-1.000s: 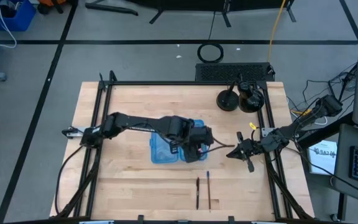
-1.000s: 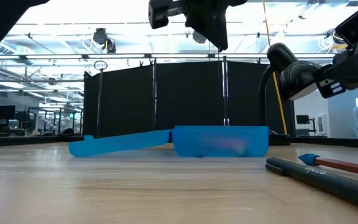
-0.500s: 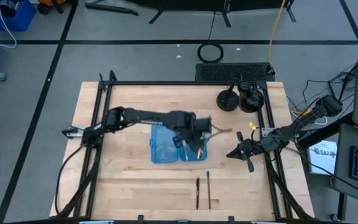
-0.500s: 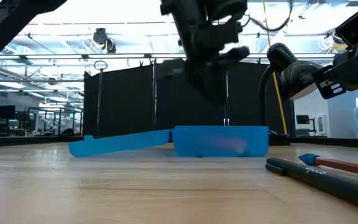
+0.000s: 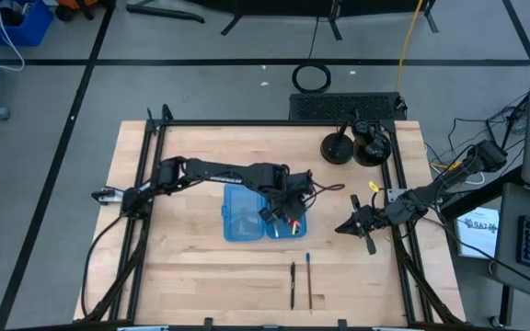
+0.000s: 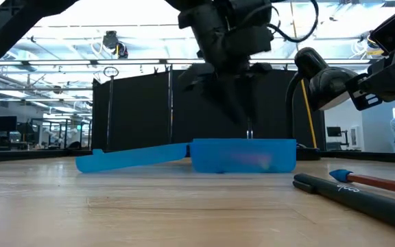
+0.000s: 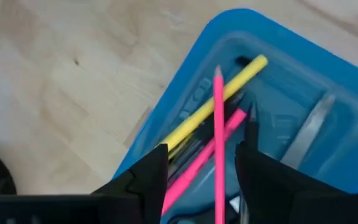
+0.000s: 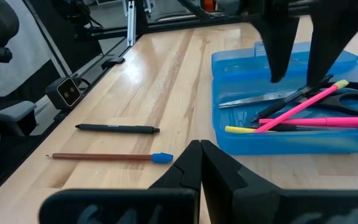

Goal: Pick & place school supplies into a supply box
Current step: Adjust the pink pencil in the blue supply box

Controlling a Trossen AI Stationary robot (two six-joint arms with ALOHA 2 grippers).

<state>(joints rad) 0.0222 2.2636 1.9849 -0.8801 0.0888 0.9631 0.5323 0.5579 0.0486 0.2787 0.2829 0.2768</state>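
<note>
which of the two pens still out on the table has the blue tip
The brown pencil, the one with the blue cap on one end. The black pen lying beside it on the table is dark along its whole length.

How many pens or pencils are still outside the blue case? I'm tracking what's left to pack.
2: a black pen and a blue-tipped pencil, side by side on the table's near edge, both clear of the case.

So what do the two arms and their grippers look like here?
Both arms are dark, jointed links with black cables trailing to the table frame. The left gripper has two black, flat, tapered fingers. The right gripper has matching black fingers; a yellow tag sits by its arm's base.
</note>
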